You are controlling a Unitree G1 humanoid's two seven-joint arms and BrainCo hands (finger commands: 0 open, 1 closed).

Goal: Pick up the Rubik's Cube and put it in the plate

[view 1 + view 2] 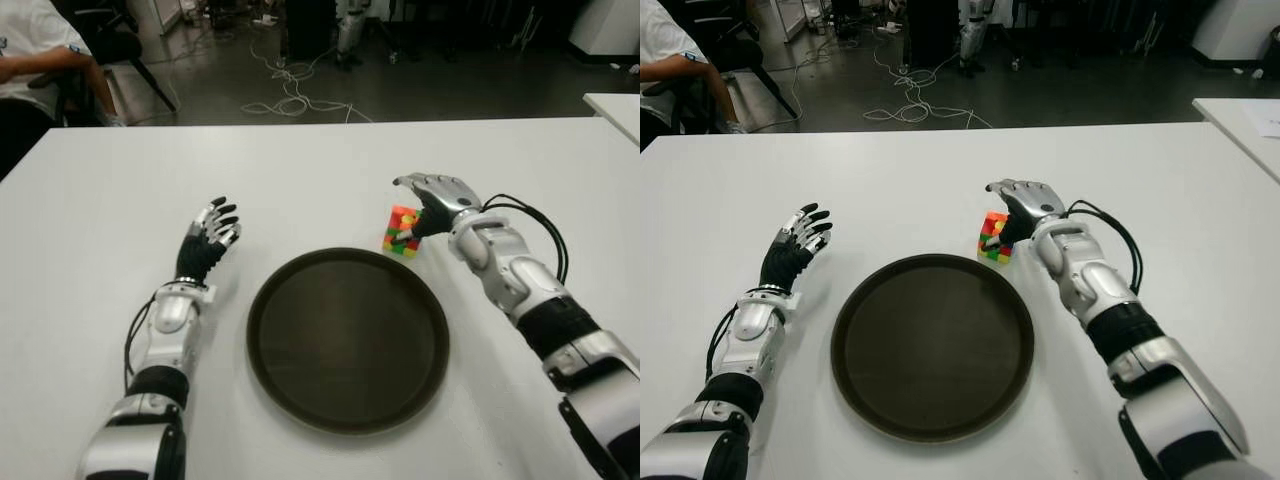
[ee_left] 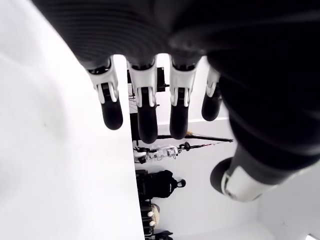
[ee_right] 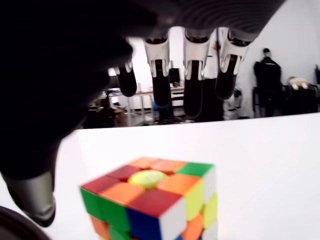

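White tabletop (image 1: pixel 330 160) fills most of the eye views, dark lab floor and loose cables beyond its far edge, a seated person (image 1: pixel 40 60) off the far-left corner.

Plate (image 1: pixel 347 338) is a round dark tray sitting roughly central, toward the near edge, nothing in it. Rubik's Cube (image 1: pixel 402 231) stands on the tabletop just beside the plate's far-right rim, not on it; cannot tell whether it touches the rim.

Right hand (image 1: pixel 436 200) is over the cube from the right side: fingers arched above the top face, thumb down by the cube's near side. Right wrist view shows fingertips (image 3: pixel 193 102) hanging past the cube with clear gap (no contact visible), so the hand is spread and empty, set up for a top/side pinch. My read: pre-grasp, closing not yet done.

Left hand (image 1: pixel 207 243) shows left of the plate, fingers extended and loose, holding nothing (left wrist view confirms straight fingers over bare table). Idle; likely kept clear so the plate stays unobstructed.

Why this layout works: the cube is so near the rim that transfer should be a short lift and a move toward the near-left, over the rim.

Risk, as judgement: small cube, wide fingers, a slip could knock it away from the plate.
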